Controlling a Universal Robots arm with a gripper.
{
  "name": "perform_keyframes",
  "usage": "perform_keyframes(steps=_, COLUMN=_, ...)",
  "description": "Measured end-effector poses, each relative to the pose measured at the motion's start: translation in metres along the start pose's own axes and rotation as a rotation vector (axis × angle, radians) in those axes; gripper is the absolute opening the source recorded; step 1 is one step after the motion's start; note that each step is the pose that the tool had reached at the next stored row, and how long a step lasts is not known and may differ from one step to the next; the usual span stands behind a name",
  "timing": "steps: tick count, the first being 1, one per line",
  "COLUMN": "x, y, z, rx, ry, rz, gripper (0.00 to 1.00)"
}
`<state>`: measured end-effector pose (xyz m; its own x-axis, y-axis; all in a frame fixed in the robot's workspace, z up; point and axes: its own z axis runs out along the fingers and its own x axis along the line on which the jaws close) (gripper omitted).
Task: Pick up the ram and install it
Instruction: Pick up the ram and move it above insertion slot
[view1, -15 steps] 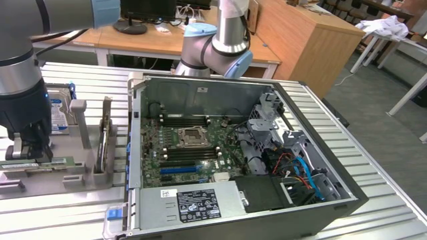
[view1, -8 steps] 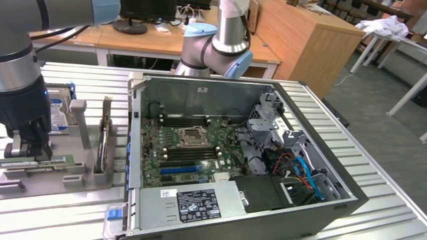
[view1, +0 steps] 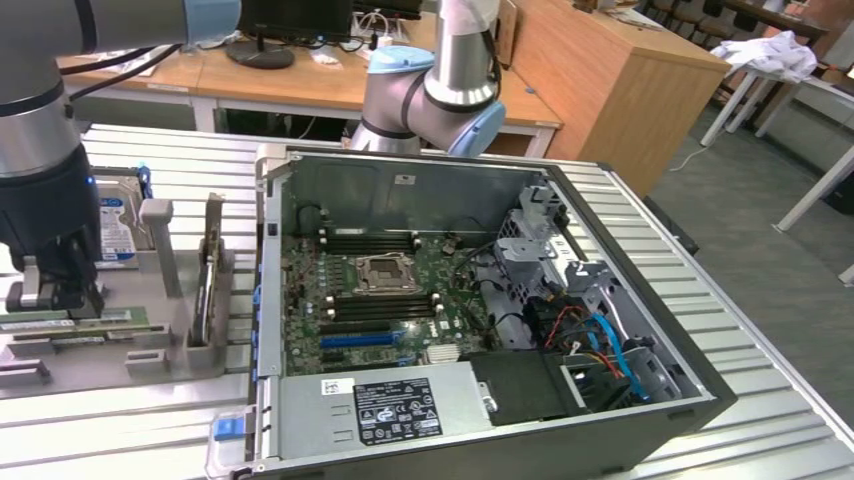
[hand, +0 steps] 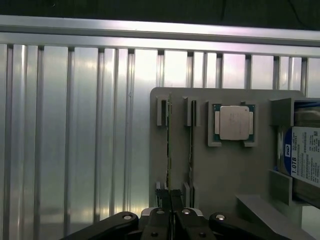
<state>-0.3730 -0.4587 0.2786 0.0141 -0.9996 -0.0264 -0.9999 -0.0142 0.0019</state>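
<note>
Lifted out of its slot in the grey holder (hand: 225, 170), the ram (hand: 169, 145) is clamped by the closed end effector (hand: 170, 200). A second stick (hand: 191, 145) stands in the holder. The holder rests on the bench (hand: 75, 125), at the exterior view's left of the open computer case (view1: 400, 185).

LEGIBLE MARKINGS

1. Hard drive (hand: 306, 119), blue-and-white label (hand: 304, 156): through my wrist camera I read the "WD" logo and the capacity "1.0TB". The finer lines of this label are illegible to me.
2. Power supply (view1: 310, 425), black label (view1: 396, 410) and white sticker (view1: 334, 386): the print is too small for me to read in the exterior view.
</note>
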Motion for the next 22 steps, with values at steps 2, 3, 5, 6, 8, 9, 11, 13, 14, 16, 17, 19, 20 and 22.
perform_keyframes(steps=2, x=0.000, y=-0.0001, z=-0.0023, rx=0.0000, ry=0.0000, rz=0.000, gripper=0.11)
perform_keyframes(steps=3, x=0.000, y=-0.0002, z=-0.0037, rx=-0.0001, ry=0.0000, rz=0.000, gripper=0.11)
perform_keyframes(steps=5, x=0.000, y=-0.0003, z=-0.0065, rx=-0.0002, ry=0.0000, rz=0.000, gripper=0.11)
perform_keyframes(steps=6, x=0.000, y=-0.0003, z=-0.0078, rx=-0.0001, ry=0.0000, rz=0.000, gripper=0.11)
perform_keyframes(steps=8, x=0.000, y=-0.0004, z=-0.0104, rx=-0.0001, ry=0.0000, rz=0.000, gripper=0.11)
perform_keyframes(steps=9, x=0.000, y=-0.0005, z=-0.0115, rx=-0.0002, ry=0.0000, rz=0.000, gripper=0.11)
perform_keyframes(steps=11, x=0.000, y=-0.0006, z=-0.0135, rx=-0.0001, ry=0.0000, rz=0.000, gripper=0.11)
perform_keyframes(steps=13, x=0.000, y=-0.0007, z=-0.0157, rx=-0.0002, ry=0.0000, rz=0.000, gripper=0.11)
perform_keyframes(steps=14, x=0.000, y=-0.0007, z=-0.0169, rx=-0.0003, ry=0.0000, rz=0.000, gripper=0.11)
perform_keyframes(steps=16, x=-0.001, y=-0.0008, z=-0.0197, rx=-0.0004, ry=0.0000, rz=0.000, gripper=0.11)
perform_keyframes(steps=17, x=-0.001, y=-0.0009, z=-0.0211, rx=-0.0004, ry=0.0000, rz=0.000, gripper=0.11)
perform_keyframes(steps=19, x=-0.001, y=-0.0011, z=-0.0236, rx=-0.0005, ry=0.0000, rz=0.000, gripper=0.11)
perform_keyframes(steps=20, x=-0.001, y=-0.0011, z=-0.0247, rx=-0.0005, ry=0.0000, rz=0.000, gripper=0.11)
perform_keyframes(steps=22, x=-0.001, y=-0.0012, z=-0.0269, rx=-0.0005, ry=0.0000, rz=0.000, gripper=0.11)
